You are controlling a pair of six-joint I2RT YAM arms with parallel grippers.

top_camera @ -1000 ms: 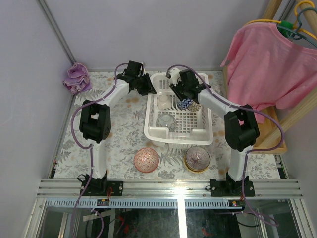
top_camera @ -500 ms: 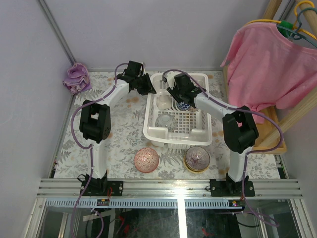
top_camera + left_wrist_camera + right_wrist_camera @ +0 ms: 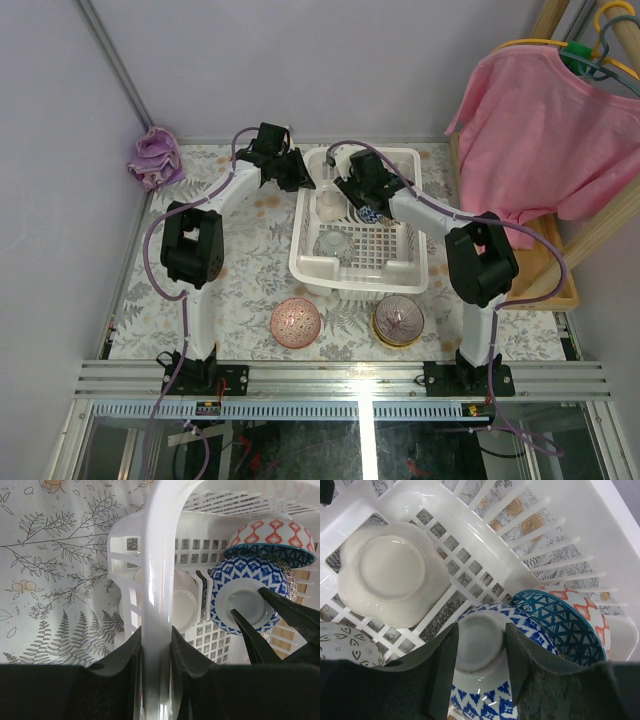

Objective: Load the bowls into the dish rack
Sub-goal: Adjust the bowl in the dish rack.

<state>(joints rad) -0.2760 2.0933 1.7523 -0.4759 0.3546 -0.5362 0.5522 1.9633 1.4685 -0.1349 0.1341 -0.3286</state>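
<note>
Rack [image 3: 360,283] on table [image 3: 250,260], centre, toward back. My left gripper [image 3: 156,645] on its far left rim. Inside, back row left to right: dish [image 3: 392,572], standing bowl [image 3: 479,652] with my right gripper [image 3: 481,630] astride its foot, second bowl [image 3: 560,625] against it. Third bowl [image 3: 333,243] nearer front. Before rack on table: left bowl [image 3: 295,322], right bowl [image 3: 398,320], apart

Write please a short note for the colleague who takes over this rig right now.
The left end effector is shut on the rim of the dish rack.
The right end effector has its fingers on either side of the foot of the blue-white bowl, inside the rack; grip unclear.
Done: the teal-netted bowl, white scalloped bowl and grey patterned bowl are also in the rack.
Left: the pink bowl and tan-yellow bowl are on the table.
</note>
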